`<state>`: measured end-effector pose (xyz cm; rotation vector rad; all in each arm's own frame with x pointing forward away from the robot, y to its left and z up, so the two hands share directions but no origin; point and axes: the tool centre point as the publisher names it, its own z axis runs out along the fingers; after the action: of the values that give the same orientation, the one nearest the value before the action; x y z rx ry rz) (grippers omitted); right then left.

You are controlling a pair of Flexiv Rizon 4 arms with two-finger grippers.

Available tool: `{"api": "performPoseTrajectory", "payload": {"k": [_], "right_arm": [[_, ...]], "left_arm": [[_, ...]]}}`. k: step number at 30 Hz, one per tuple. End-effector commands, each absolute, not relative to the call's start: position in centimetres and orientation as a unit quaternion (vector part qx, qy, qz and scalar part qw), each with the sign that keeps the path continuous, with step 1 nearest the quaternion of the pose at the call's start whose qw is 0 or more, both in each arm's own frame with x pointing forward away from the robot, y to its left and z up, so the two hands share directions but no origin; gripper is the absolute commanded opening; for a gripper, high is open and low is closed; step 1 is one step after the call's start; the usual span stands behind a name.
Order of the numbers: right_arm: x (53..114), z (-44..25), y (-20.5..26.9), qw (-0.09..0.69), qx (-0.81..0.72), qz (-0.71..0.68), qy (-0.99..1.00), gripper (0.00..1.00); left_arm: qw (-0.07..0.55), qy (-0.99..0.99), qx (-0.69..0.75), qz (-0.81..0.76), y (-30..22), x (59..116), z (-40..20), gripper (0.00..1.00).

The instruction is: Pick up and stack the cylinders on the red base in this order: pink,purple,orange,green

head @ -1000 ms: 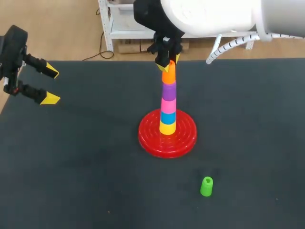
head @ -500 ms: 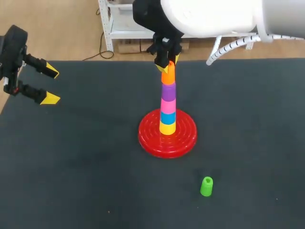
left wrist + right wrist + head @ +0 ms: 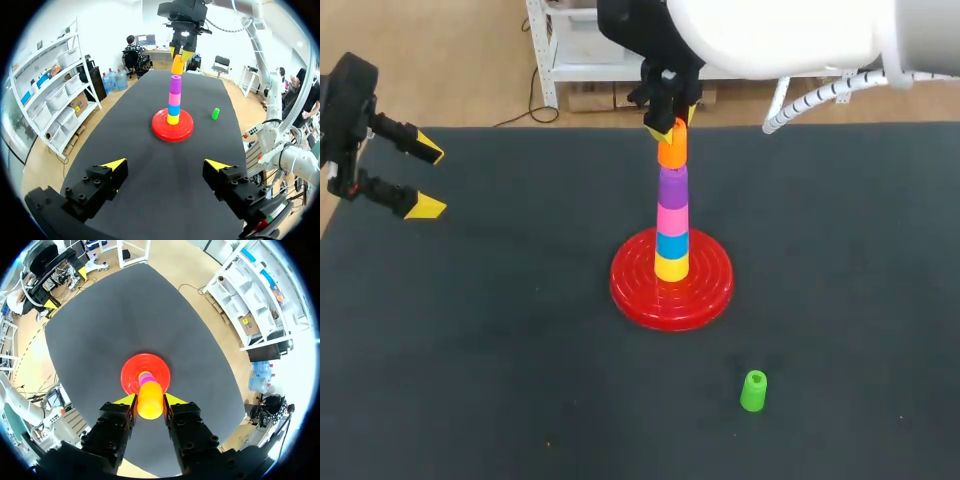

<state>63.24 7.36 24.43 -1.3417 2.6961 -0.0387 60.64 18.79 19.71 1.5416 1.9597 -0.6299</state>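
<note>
Head view, left to right. The left arm (image 3: 348, 120) is hanging over the left edge of the table (image 3: 470, 350), well apart from every cylinder. The left jaws are standing spread wide with nothing between them, their yellow fingertips (image 3: 428, 150) pointing toward the middle of the table.

At the centre, the red base (image 3: 630, 285) is sitting flat on the table and carrying an upright column. From the base upward, the column is showing a yellow cylinder (image 3: 671, 268), a blue cylinder (image 3: 671, 244), the pink cylinder (image 3: 671, 218) and the purple cylinder (image 3: 672, 187).

Directly over the purple one, the right jaws are pinching the orange cylinder (image 3: 671, 152) from two sides, pointing straight down on it. The orange cylinder is lining up with the column. The left wrist view is suggesting a thin gap under the orange cylinder (image 3: 177, 65), but whether it is touching the purple cylinder (image 3: 175, 84) cannot be told.

In the right wrist view, the orange cylinder (image 3: 150, 400) is filling the space between the two fingertips (image 3: 127, 401), with the red base (image 3: 129, 374) lying beneath it.

Right of the base and nearer the camera, the green cylinder (image 3: 753, 390) is standing alone on the table, apart from the base. The right arm (image 3: 780, 35) is coming in from the right and reaching past the middle.
</note>
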Motion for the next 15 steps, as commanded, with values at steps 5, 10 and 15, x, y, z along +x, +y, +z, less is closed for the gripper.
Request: {"api": "performPoseTrajectory", "payload": {"k": [5, 10, 15], "right_arm": [[63.02, 23.45, 7.16, 0.063, -0.442, -0.01, 0.895, 0.0], [63.26, 23.22, 7.33, 0.06, -0.442, -0.01, 0.895, 0.0], [63.67, 23.07, 7.38, 0.056, -0.439, -0.006, 0.897, 0.0]], "left_arm": [[0.283, 0.73, 0.576, -0.236, 18.9, 60.61, 19.58, 1.0], [0.283, 0.73, 0.576, -0.236, 18.9, 60.61, 19.58, 1.0], [0.283, 0.73, 0.576, -0.236, 18.9, 60.61, 19.58, 1.0]]}}
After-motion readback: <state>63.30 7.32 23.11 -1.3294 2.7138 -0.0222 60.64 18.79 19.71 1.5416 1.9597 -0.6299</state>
